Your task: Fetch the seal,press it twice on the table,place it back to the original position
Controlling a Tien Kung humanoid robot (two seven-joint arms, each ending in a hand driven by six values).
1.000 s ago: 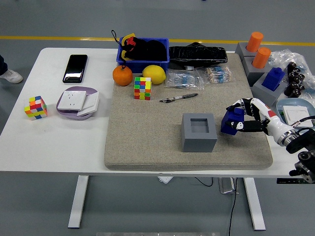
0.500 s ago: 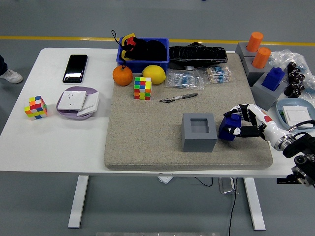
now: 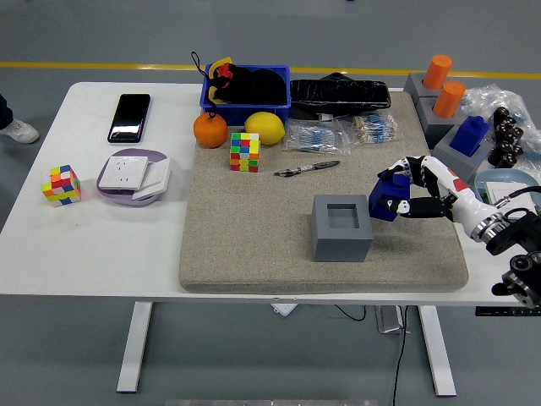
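— Where's the seal right now?

— In the right hand [image 3: 414, 193]. Fingers wrapped tight round the blue seal [image 3: 386, 200], holding it just right of the grey holder [image 3: 342, 227], beside its top edge. Looks lifted clear of the mat [image 3: 254, 237], though the gap underneath is hard to judge from here.

— And the holder?

— Square recess on top is open, nothing in it. My reading: that's the seal's home, so the fetch is done and the return is not.

— The two presses?

— Can't say. No mark visible on the mat or on the white table [image 3: 93, 245]. With the seal raised and so near the recess, I'd guess it is either between presses or lining up to go back in. Only a guess.

— Left arm?

— Not in view at all.

— Anything in the way?

— Pen [image 3: 306, 167] lies further back on the mat, well apart. Other seals, orange [image 3: 438, 71] and blue [image 3: 469, 134], sit in their own stands at the far right.
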